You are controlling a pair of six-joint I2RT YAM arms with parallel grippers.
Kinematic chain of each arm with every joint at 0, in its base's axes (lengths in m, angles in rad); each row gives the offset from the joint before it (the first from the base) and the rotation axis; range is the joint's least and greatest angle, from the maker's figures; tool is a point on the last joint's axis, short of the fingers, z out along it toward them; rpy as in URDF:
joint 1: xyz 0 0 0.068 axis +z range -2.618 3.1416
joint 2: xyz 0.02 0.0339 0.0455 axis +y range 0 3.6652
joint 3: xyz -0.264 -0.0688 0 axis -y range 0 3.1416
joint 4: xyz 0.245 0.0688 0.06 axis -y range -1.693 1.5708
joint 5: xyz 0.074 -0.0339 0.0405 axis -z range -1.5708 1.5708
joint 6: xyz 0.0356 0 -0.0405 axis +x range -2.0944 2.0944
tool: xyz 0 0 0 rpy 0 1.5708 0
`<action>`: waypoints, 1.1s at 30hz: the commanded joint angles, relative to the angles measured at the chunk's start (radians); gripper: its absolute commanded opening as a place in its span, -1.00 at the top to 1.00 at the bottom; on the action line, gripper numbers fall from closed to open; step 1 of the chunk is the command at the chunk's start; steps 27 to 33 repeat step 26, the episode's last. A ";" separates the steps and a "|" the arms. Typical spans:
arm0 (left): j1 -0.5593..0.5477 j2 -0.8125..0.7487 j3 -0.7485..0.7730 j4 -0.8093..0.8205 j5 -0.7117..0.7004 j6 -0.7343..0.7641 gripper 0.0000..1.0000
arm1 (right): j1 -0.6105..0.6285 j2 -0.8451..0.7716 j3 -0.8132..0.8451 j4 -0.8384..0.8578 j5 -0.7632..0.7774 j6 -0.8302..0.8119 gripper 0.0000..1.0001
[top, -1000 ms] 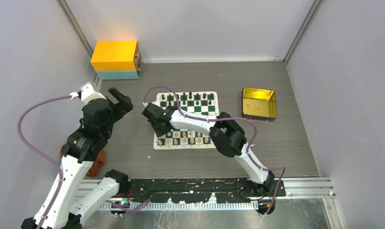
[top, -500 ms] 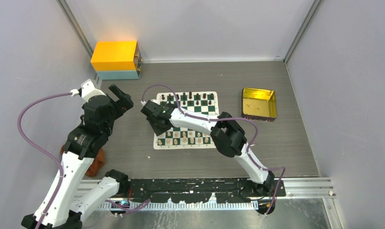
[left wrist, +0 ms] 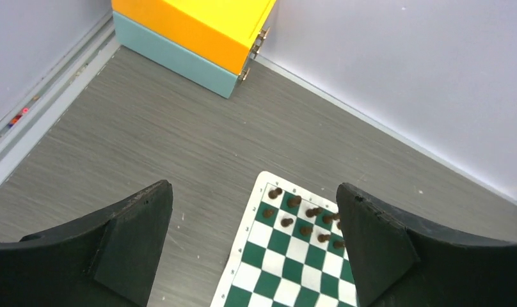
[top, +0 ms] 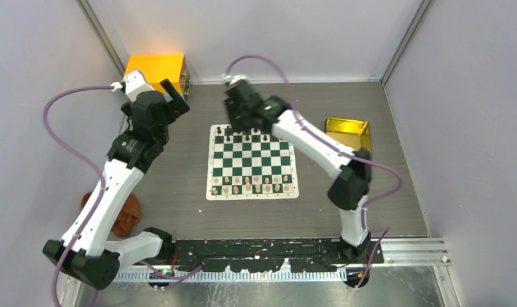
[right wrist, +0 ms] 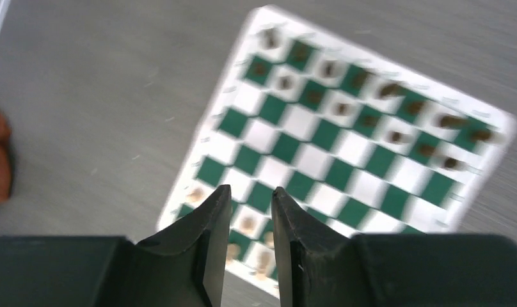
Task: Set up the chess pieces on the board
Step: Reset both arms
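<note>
While both arms reach toward the far half of the grey surface (top: 397, 192), neither one carries anything. The left fingers (left wrist: 134, 236) stand wide apart with nothing between them. In the left wrist view the gap between them shows bare surface and the far-left corner of the board (top: 251, 160). From above, that arm's end hangs over the far-left part of the surface, close to a yellow box (top: 150, 66) with a teal base that sits against the back wall.

The right fingers (right wrist: 208, 243) are parted by only a narrow gap, and the green and white squares show through it, so nothing is clamped there. The right wrist picture is smeared, yet the fingers clearly hang above the board without touching it. From above, that arm's end hovers by the board's far edge and hides a few squares of the far rows.

The board lies flat in the middle of the surface, its edges roughly square to the arms' bases. Its dark pieces (left wrist: 304, 214) stand in the two far rows, and its pale pieces (top: 246, 187) stand in the two near rows. The four middle rows show only checks. Whether each row is full I cannot tell, as the figures are too small and some are covered.

A shiny gold tray (top: 345, 126) rests to the right of the board, well apart from it, and the right arm partly crosses it in the overhead view. A brown lump (top: 125, 214) lies on the near-left of the surface, beside the left arm.
</note>
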 commanded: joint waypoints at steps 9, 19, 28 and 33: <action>0.040 0.227 -0.255 0.564 -0.019 0.173 -0.99 | -0.430 -0.433 -0.556 0.127 0.281 0.014 0.02; 0.045 0.269 -0.400 0.658 -0.004 0.222 -0.99 | -0.474 -0.475 -0.714 0.201 0.414 0.012 -0.03; 0.045 0.272 -0.424 0.666 -0.002 0.252 -0.99 | -0.541 -0.587 -0.860 0.346 0.363 0.020 -0.19; 0.045 0.272 -0.424 0.666 -0.002 0.252 -0.99 | -0.541 -0.587 -0.860 0.346 0.363 0.020 -0.19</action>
